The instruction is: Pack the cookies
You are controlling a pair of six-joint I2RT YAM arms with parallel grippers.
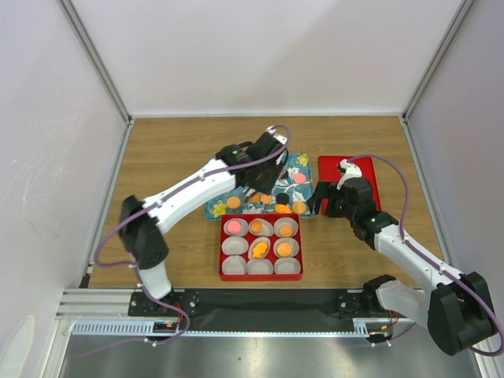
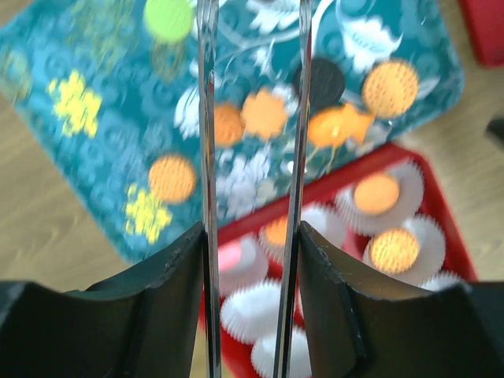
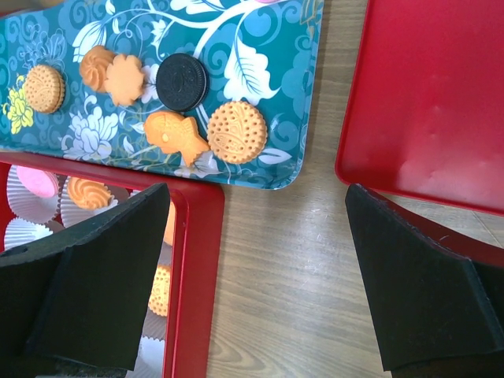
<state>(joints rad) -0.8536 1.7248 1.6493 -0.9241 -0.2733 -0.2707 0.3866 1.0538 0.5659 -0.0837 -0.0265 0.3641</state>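
Left gripper (image 2: 253,47) hangs over the teal tray (image 1: 214,209). Its thin blades are slightly parted, with nothing pinched between them. The loose cookies (image 3: 237,131) lie under it on the tray, mostly along the near edge: round orange ones, a flower shape, a fish shape and one black cookie (image 3: 183,82). A pink cookie (image 1: 299,178) sits further back on the tray's right side. There is a green blur at the tray's end in the left wrist view, probably another cookie, but the focus is too soft to be sure.

Just in front of the tray is the red box (image 1: 222,248), a three-by-three grid lined with white paper cups (image 1: 260,267). Several cups hold one cookie each — pink in the far-left corner, orange in the others. The near row shows only paper.

Right of the box, the right gripper (image 3: 256,205) is spread wide and holds nothing. Its pads straddle a strip of bare wooden table (image 3: 276,260) — one pad over the box corner, the other over the edge of the flat red tray (image 1: 372,173) on the right. That tray lies just beside the teal one, not touching.
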